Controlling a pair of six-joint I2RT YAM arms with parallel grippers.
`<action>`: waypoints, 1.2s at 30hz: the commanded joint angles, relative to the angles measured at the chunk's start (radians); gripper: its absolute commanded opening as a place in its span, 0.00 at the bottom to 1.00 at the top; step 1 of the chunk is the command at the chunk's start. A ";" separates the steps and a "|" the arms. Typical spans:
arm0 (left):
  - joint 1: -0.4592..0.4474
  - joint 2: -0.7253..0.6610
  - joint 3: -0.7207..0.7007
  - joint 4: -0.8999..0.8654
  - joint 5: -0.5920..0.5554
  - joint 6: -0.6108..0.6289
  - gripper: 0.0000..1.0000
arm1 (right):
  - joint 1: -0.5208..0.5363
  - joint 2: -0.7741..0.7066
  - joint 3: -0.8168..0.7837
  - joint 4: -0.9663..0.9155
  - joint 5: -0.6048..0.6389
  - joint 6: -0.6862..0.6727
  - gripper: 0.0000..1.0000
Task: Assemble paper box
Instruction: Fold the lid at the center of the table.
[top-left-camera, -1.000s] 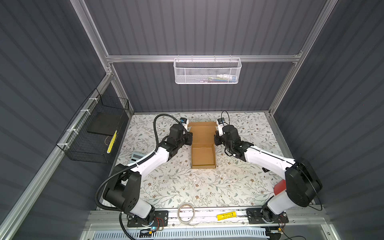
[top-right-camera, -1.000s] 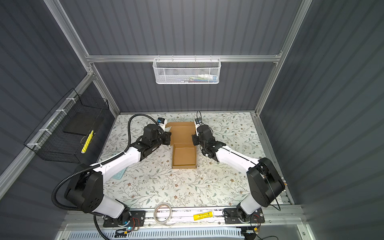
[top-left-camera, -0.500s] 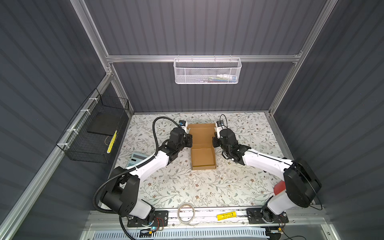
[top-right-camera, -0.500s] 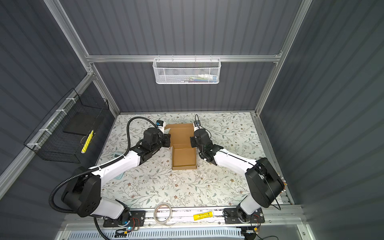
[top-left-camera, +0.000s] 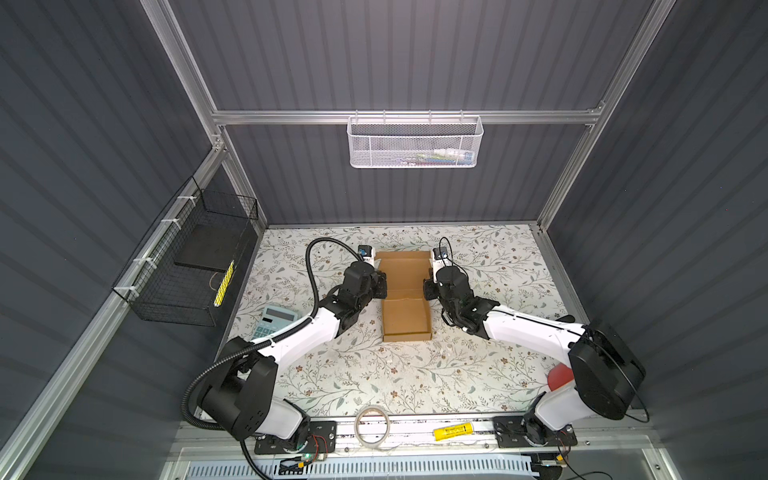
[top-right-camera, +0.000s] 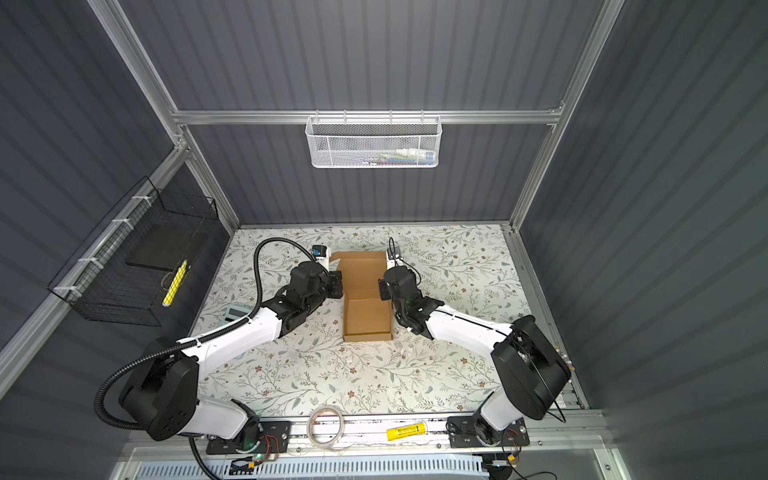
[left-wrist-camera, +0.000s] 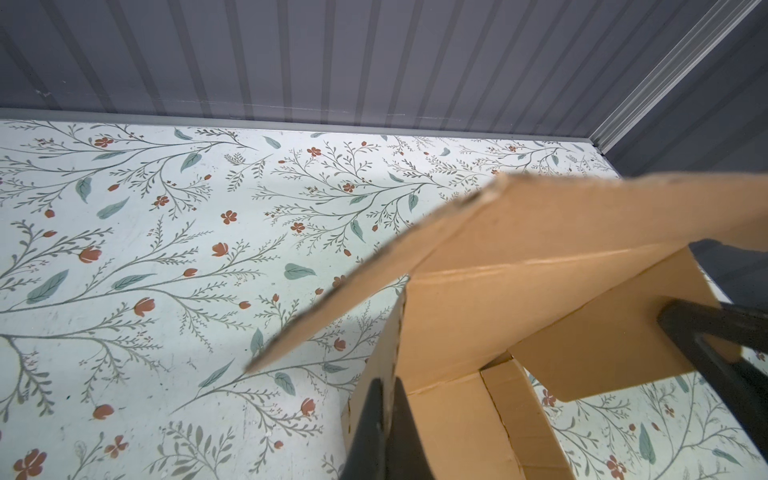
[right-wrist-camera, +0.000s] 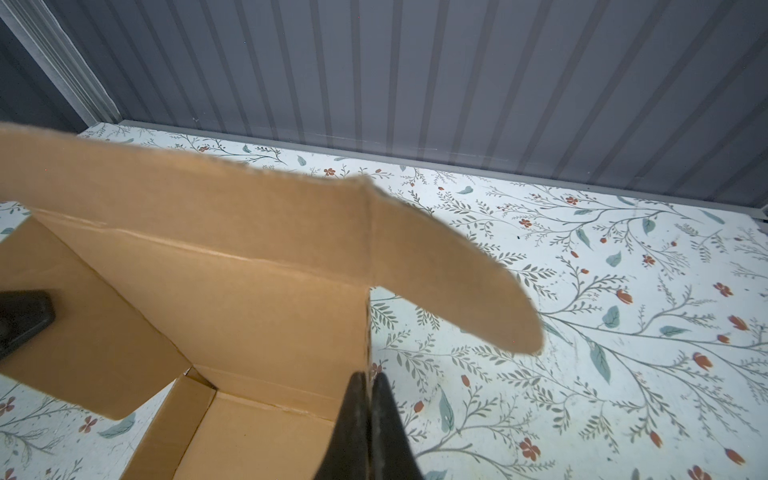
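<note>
The paper box is brown cardboard with its tray walls standing up and its lid flap tilted up toward the back wall. In both top views my left gripper is at the box's left side wall and my right gripper at its right side wall. The left wrist view shows the left gripper shut with the wall's edge between its fingers. The right gripper is likewise shut on the opposite wall, under the lid's rounded side tab.
A calculator lies left of the left arm. A tape roll and a yellow tube sit on the front rail. A red object shows behind the right arm's base. A black wire basket hangs left, a white mesh basket at the back.
Both grippers have shifted a little toward the front and inward along the box's sides. The box and the far edge of its lid have come slightly nearer.
</note>
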 joint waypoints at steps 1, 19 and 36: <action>-0.010 -0.032 -0.017 0.028 -0.031 -0.027 0.00 | 0.012 -0.012 -0.028 -0.017 0.033 0.022 0.06; -0.057 -0.088 -0.043 0.012 -0.089 -0.026 0.00 | 0.042 -0.062 -0.089 0.018 0.077 0.047 0.06; -0.089 -0.120 -0.093 0.045 -0.143 -0.031 0.00 | 0.067 -0.058 -0.136 0.082 0.095 0.057 0.06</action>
